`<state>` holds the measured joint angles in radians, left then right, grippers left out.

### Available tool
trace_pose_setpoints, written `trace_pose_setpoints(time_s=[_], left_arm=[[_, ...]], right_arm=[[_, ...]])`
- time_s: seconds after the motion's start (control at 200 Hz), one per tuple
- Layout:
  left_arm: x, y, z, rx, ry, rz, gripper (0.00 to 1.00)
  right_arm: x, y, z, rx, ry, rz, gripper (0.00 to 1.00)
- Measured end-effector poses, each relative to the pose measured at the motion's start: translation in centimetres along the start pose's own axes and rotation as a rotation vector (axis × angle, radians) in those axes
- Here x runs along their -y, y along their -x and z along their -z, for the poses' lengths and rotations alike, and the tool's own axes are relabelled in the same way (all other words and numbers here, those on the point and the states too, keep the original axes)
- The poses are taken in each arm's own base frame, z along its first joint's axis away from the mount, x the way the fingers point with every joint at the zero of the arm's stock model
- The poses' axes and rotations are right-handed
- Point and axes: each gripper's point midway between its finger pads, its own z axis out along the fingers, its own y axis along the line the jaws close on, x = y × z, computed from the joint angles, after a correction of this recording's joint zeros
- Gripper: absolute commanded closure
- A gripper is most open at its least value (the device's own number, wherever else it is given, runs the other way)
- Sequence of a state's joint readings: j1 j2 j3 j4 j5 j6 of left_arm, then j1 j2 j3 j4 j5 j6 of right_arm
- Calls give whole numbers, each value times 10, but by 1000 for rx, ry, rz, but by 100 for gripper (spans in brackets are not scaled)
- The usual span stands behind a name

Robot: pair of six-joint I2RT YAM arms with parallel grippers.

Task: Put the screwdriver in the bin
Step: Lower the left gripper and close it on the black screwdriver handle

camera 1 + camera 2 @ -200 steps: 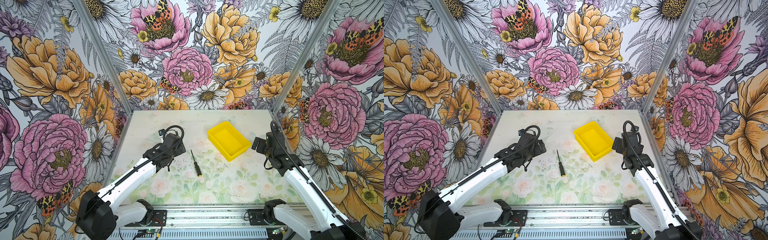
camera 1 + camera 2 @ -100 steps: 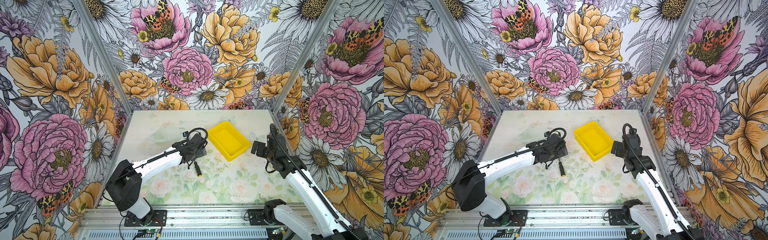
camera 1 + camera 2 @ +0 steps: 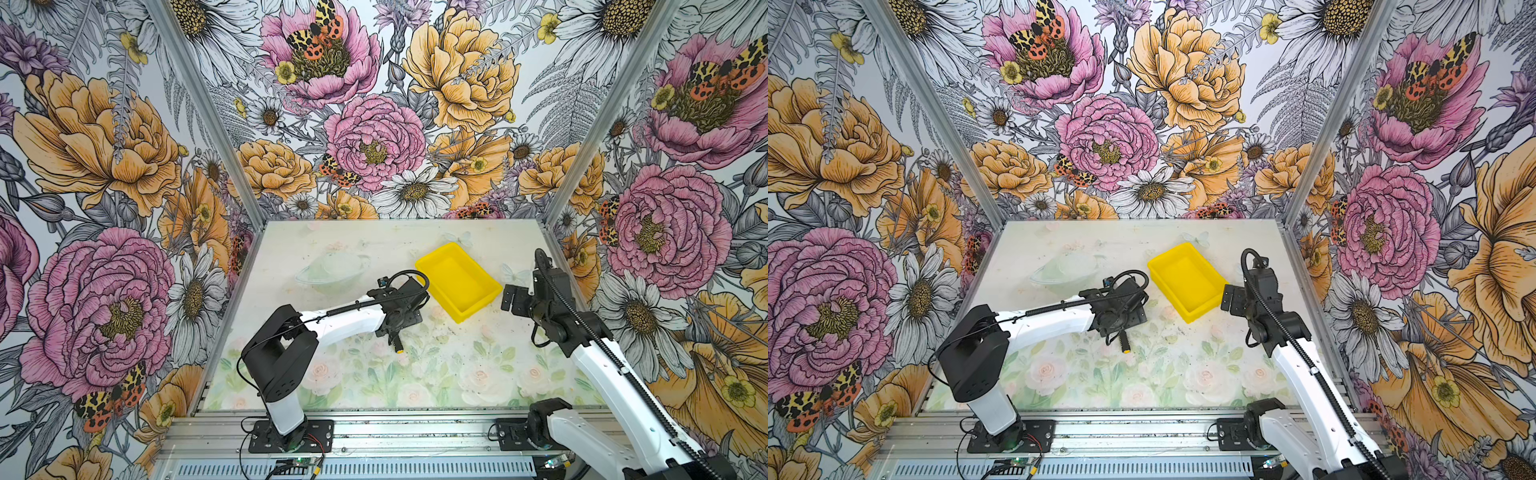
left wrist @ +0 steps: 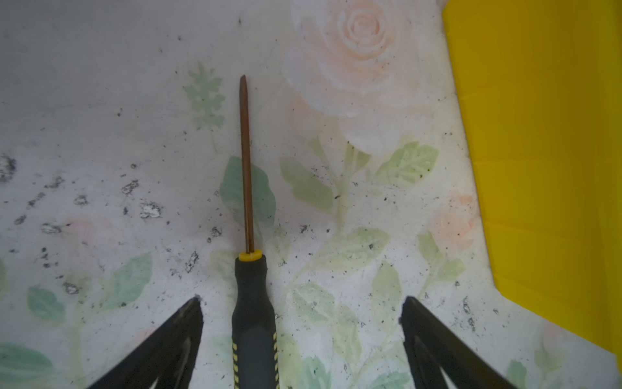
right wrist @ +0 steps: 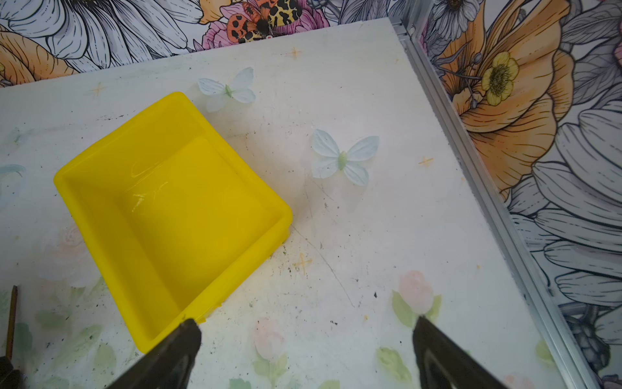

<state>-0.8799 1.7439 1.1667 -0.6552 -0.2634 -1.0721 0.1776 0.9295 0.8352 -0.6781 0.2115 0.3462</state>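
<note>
Obs from both top views + both wrist cams.

Screwdriver (image 4: pixel 249 269): lay flat on the surface (image 3: pixel 457 374), approx ctr, outside the bin (image 3: pixel 478 308). Tip pointed toward the far edge, handle end toward the near edge.

Appearance:
- slim tool overall
- shaft thin, straight, dark brown, tapering to a narrow point
- small ylw collar where shaft meets handle
- handle blk, rounded, w/ a row of short ylw dashes down each side
- ylw cap on the handle end, seen in both top views

My left gripper (image 4: pixel 301 303) sat low over the handle w/ jaws spread wide. One finger stood on each side of the handle, w/ a clear gap on both sides. No contact w/ the handle seen, so nothing was gripped. In both top views my wrist hid the shaft. Only the last bit of the screwdriver (image 3: pixel 1123 345), handle + cap, stuck out toward the near edge.

Bin: bright ylw, shallow, rectangular, raised rim. It sat askew to the surface edges, btwn ctr and the far right corner. Its long left side was near the screwdriver but apart from it.

My right gripper (image 5: pixel 306 323) also had jaws wide apart and held nothing. It hung just beside the bin's corner on the right-edge side. Whether one finger touched that corner, I could not tell.
</note>
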Motion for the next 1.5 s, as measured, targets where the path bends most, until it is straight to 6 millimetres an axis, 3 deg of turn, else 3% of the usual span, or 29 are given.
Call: trace_pose_setpoints(time_s=[0.23, 0.796, 1.501], left_arm=[[-9, -18, -15, -34, 49, -5, 14], [-18, -37, -27, -57, 93, -20, 38], [-22, -38, -28, -50, 102, 0, 85]], right_arm=[[-1, -1, 0, -4, 8, 8, 1], [-2, -5, -7, -30, 1, 33, 1], [-3, 3, -3, -11, 5, 29, 1]])
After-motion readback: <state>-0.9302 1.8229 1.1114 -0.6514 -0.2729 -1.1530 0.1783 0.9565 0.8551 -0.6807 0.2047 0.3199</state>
